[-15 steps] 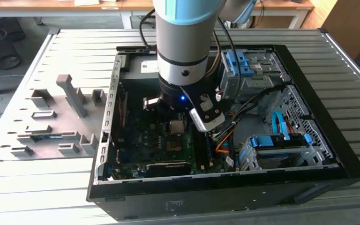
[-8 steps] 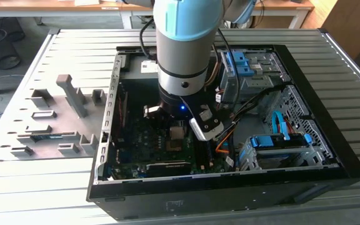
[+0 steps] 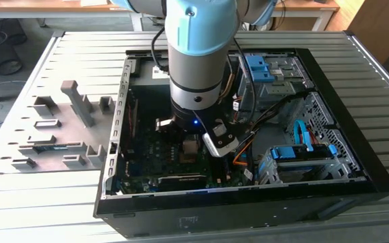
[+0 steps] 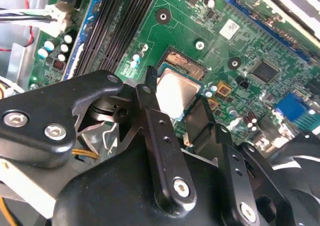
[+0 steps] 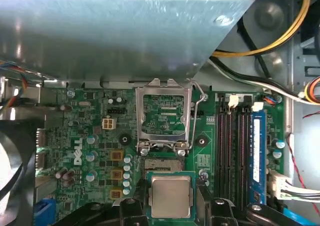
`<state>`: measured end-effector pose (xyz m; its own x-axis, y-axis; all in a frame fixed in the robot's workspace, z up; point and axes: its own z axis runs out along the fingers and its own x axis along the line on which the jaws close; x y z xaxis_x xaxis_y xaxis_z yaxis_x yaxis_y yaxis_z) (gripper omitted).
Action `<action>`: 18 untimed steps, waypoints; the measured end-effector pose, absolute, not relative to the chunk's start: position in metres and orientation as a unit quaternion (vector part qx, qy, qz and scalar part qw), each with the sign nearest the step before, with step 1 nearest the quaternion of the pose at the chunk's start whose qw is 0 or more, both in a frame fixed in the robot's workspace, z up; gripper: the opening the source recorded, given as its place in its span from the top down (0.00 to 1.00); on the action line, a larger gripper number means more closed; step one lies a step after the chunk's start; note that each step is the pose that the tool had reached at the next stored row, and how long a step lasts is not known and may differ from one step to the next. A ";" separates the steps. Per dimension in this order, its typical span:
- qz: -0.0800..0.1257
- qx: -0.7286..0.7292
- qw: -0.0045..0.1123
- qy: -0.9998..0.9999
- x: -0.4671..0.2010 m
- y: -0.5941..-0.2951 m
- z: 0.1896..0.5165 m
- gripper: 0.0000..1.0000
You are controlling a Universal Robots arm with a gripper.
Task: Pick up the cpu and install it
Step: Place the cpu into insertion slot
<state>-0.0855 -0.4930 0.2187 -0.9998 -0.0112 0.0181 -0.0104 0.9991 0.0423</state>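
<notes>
The cpu (image 5: 171, 195) is a small square chip with a dull silver face and a green rim. My gripper (image 5: 171, 206) is shut on it, one black finger (image 5: 136, 206) on each side. It hangs just above the motherboard, close beside the open socket (image 5: 162, 163), whose metal load frame (image 5: 165, 117) stands raised. In the second wrist view the cpu (image 4: 176, 91) sits between the fingers (image 4: 150, 103), partly overlapping the socket (image 4: 186, 63). In the exterior view my gripper (image 3: 190, 148) reaches down into the open computer case (image 3: 329, 152).
A big grey metal box (image 5: 125, 35) overhangs the board beside the socket. Memory slots (image 5: 235, 151) and loose cables (image 5: 270, 40) lie to one side. Blue drive bays (image 3: 303, 157) fill the case's right in the exterior view. A grey fixture tray (image 3: 59, 131) lies left of the case.
</notes>
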 end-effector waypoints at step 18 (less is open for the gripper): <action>-0.014 -0.008 0.009 -1.000 -0.089 -0.493 0.196 0.53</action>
